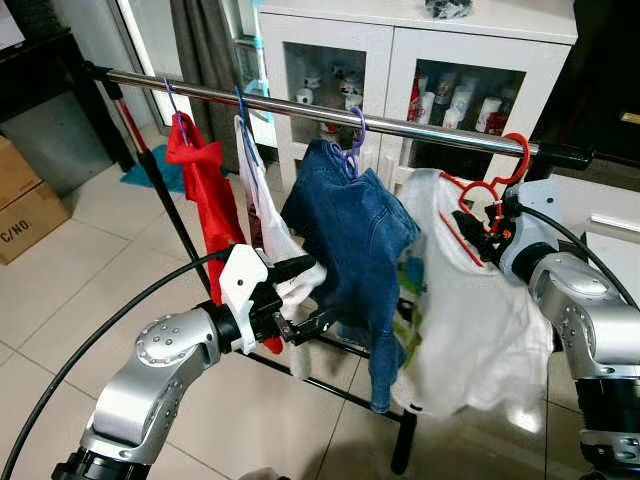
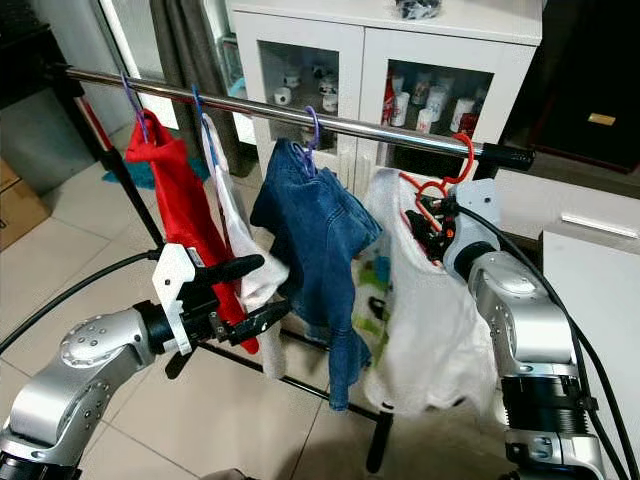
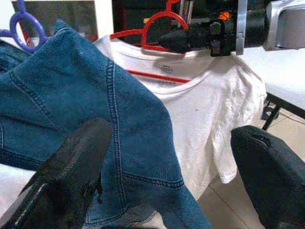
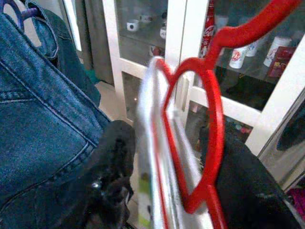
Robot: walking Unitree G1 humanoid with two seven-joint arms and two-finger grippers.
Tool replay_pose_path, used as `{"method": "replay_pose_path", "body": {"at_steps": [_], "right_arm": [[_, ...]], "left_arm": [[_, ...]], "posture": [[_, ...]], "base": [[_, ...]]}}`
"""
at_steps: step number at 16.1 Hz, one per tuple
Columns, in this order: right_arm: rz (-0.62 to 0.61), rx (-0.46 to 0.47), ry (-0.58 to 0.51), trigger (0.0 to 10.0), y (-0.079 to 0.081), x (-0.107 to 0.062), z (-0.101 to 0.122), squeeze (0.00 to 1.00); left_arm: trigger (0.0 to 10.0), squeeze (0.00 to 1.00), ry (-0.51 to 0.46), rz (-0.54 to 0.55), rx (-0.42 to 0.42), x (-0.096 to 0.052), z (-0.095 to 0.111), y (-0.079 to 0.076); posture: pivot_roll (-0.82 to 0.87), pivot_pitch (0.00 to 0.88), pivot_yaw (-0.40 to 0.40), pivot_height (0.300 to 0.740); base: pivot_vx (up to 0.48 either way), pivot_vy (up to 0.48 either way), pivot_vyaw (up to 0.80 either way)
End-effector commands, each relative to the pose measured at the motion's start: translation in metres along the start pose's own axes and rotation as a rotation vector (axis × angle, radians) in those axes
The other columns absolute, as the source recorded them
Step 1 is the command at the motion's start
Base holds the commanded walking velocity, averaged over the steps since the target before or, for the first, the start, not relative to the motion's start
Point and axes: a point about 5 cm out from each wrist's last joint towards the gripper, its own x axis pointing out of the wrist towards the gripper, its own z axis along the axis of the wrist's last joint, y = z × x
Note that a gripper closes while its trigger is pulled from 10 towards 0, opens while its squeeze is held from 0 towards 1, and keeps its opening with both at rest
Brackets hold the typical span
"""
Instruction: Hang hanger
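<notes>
On the floor left of the rail [image 1: 330, 112] sits a box [image 1: 25, 215] printed "C/NO". The left hand [image 1: 305, 297] hangs open below the rail, beside the jeans [image 1: 350, 235]. Under the rail's right end, the right hand [image 1: 487, 238] is open around the red hanger [image 1: 495, 185] carrying a white shirt [image 1: 470, 320], its hook over the rail

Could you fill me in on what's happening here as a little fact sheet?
Place: metal rail of a clothes rack, white cabinet behind
Already hanging: red garment, white garment, blue jeans
Being hung: white T-shirt on red hanger, hook at the rail
Right gripper: fingers open around the hanger
Left gripper: fingers open, by the jeans
</notes>
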Motion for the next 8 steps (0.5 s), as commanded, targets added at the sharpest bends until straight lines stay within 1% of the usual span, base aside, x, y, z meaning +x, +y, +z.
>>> {"method": "replay_pose_path", "body": {"at_steps": [1, 8], "right_arm": [[0.0, 0.007, -0.009, 0.0, 0.0, -0.0011, 0.0037, 0.0], [0.016, 0.013, -0.012, 0.0, 0.0043, -0.0001, 0.0033, 0.0]], "left_arm": [[10.0, 0.0, 0.013, -0.011, 0.023, 0.0005, 0.001, 0.0017], [10.0, 0.0, 0.02, -0.013, 0.033, -0.0005, -0.0016, 0.0005]], "posture": [[-0.06, 0.0, 0.084, 0.74], [-0.05, 0.0, 0.08, 0.74]], "base": [[0.0, 0.0, 0.0], [0.0, 0.0, 0.0]]}}
